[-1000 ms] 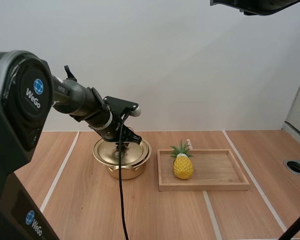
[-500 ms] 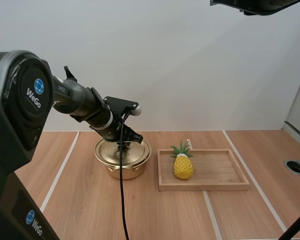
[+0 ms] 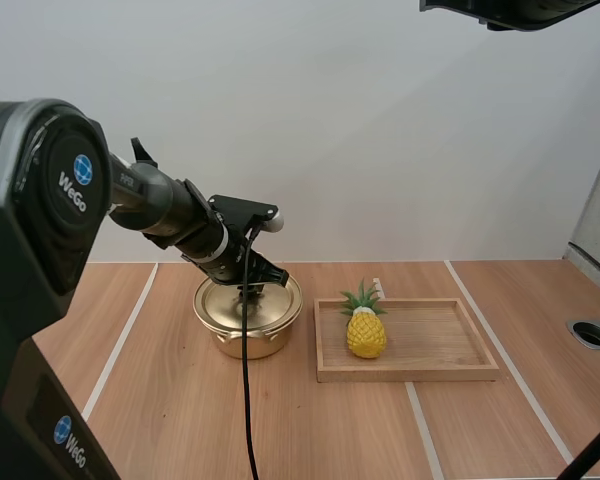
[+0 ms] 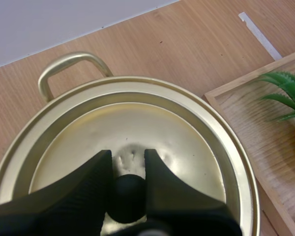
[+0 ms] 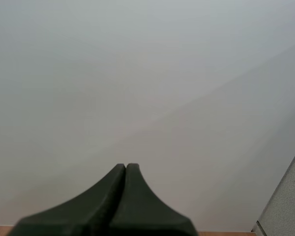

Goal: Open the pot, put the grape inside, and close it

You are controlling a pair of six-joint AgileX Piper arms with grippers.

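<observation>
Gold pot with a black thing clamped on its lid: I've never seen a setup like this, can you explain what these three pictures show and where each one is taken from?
This is a two-armed robot at a wooden table. The wide picture comes from a camera above and behind the arms. In it, the black left arm reaches over a gold pot. Beside the pot, a wooden tray holds a small pineapple. The other two pictures come from cameras riding on each wrist. The left one looks down on the lid, which sits on the pot. The left jaws pinch its black knob between them. The right one shows the right jaws shut together, holding nothing.
</observation>
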